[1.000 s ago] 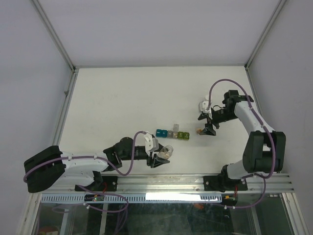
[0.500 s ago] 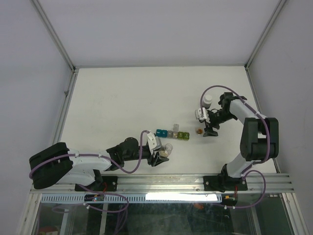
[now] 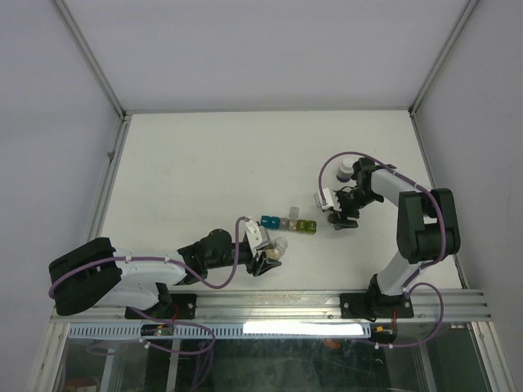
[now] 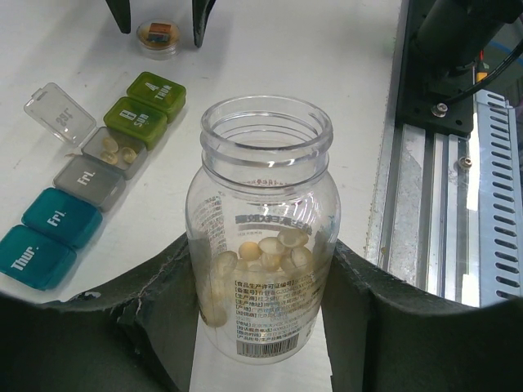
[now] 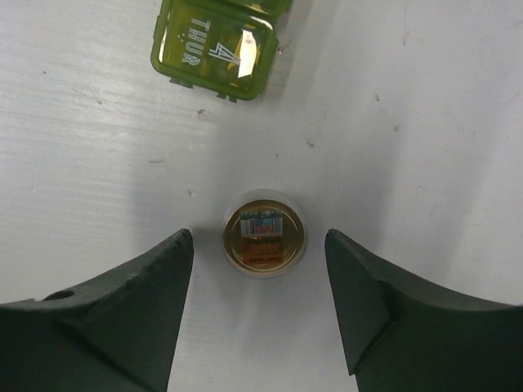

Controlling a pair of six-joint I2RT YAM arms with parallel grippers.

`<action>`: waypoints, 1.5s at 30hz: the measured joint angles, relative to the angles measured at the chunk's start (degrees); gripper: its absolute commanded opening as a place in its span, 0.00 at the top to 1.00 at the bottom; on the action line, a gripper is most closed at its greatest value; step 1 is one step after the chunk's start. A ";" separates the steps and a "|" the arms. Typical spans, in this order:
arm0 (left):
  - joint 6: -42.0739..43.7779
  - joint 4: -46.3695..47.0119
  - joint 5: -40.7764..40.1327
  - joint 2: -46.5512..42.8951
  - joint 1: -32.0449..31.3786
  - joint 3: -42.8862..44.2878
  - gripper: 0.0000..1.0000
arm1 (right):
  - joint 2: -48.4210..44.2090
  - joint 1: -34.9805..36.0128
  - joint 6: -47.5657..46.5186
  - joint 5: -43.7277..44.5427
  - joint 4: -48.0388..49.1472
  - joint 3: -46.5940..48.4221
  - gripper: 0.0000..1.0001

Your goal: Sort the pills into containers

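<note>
The left pincer [image 4: 261, 273] is clamped on a clear, round plastic bottle [image 4: 265, 188], uncapped, with pale oval pills [image 4: 270, 249] heaped in its base. The containers [image 3: 289, 223], a glossy strip of little square boxes, lie mid-worktop [image 3: 204, 163], just beyond it. One open box [image 4: 114, 149] has its clear lid raised. The right pincer [image 5: 257, 241] is spread apart around a small round amber cap [image 5: 264, 232] by the strip's right end, not touching it.

Joined containers [image 4: 91, 178], 1 lid open.
</note>
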 measured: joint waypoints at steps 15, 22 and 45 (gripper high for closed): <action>-0.04 -0.09 0.02 0.02 0.00 0.00 1.00 | -0.07 2.84 4.46 2.91 -0.15 0.17 0.50; -0.04 -0.07 0.04 0.13 0.00 0.00 1.00 | -0.07 3.19 6.58 3.30 0.17 0.31 0.72; -4.90 8.46 15.80 8.81 5.40 6.73 1.00 | -21.59 7.98 27.15 -23.93 -20.59 14.21 0.80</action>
